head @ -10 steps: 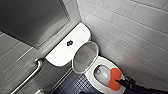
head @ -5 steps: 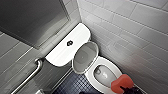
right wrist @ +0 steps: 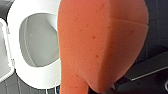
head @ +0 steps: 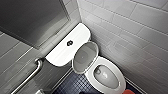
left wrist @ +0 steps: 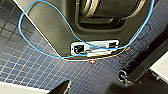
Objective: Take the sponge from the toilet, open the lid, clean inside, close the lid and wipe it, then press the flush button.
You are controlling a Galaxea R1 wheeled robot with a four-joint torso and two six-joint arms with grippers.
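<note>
I am looking down on the white tiled wall [head: 130, 27] running along the right and a grey panel [head: 30, 20] filling the far left, with dark blue floor tiles [head: 72, 86] lying near me. The toilet [head: 98, 62] is sitting between them, its bowl pointing toward the near right. The lid [head: 83, 58] is standing open, leaning back against the front of the cistern top [head: 62, 51]. A metal grab bar [head: 35, 71] is slanting along the left wall. The right gripper [right wrist: 112, 86] is holding the sponge [right wrist: 100, 42], which is hanging close against the right wrist camera, just beside the near right rim of the bowl and over the floor. The flush button [head: 69, 43] is sitting in the middle of the cistern top. The left gripper [left wrist: 63, 88] is hanging over the blue tiles, and I cannot tell whether it is wide or narrow.
</note>
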